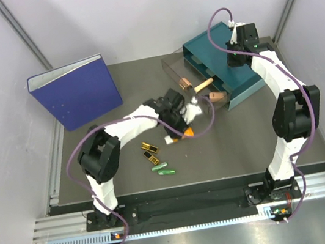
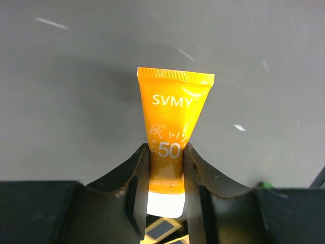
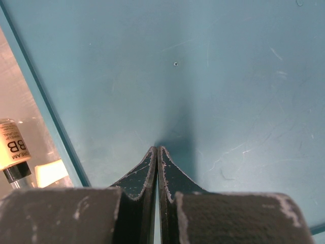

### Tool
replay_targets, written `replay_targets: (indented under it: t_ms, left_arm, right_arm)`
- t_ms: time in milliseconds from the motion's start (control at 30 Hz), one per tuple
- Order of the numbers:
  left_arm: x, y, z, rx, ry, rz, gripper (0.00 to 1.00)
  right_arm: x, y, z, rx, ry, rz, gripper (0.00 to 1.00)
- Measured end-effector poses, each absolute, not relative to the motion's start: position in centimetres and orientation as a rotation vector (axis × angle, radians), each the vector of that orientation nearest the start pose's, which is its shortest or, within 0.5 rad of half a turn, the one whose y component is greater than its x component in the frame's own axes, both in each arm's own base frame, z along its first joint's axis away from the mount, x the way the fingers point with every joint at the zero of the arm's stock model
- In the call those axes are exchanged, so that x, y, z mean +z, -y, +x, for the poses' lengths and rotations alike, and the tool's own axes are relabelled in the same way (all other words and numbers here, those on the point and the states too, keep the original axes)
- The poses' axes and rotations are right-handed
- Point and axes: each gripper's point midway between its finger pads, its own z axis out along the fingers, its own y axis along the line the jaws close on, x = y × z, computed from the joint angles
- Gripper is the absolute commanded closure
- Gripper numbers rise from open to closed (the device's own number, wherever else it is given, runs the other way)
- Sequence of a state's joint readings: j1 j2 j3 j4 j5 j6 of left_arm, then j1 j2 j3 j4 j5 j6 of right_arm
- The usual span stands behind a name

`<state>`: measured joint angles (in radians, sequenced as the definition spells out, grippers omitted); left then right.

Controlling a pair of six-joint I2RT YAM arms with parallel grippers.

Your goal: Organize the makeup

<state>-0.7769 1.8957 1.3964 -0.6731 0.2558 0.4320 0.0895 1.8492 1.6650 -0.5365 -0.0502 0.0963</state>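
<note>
Though scuffed, grey table [image 1: 233,141] between pale walls [image 1: 133,15]

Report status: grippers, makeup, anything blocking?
Left gripper shut on orange tube. Right gripper shut, over teal drawer box. Gold-black cases, green capsules loose on table. No blocker seen.

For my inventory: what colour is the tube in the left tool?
Yellow-orange tube, white cap; left wrist view.

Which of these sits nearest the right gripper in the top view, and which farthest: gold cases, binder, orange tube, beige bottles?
From the right gripper, nearest first:
1. beige bottles, just to its left, right of centre.
2. orange tube, mid-table.
3. gold cases, left of centre, nearer the front.
4. binder, far left at the back.
</note>
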Motion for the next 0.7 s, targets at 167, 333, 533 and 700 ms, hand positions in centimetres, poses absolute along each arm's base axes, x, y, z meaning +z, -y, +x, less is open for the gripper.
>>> replay_targets:
  t_ms: [167,333,533,700]
  left_arm:
    - [11.2,32.0,33.6,-0.536,-2.187,1.394,1.00]
    - [14.7,33.0,35.3,-0.733,-2.125,1.270,1.00]
    - [18.7,34.9,37.4,-1.074,-2.023,1.015,1.00]
    - [24.3,36.8,40.0,-1.352,-1.807,0.754,1.00]
  right_arm:
    - [18.5,-5.9,50.2,0.164,-2.297,-0.022,1.00]
    - [18.5,-6.0,50.2,0.169,-2.297,-0.024,1.00]
    - [18.6,-6.1,50.2,0.177,-2.296,-0.028,1.00]
    - [18.6,-6.2,50.2,0.181,-2.296,-0.030,1.00]
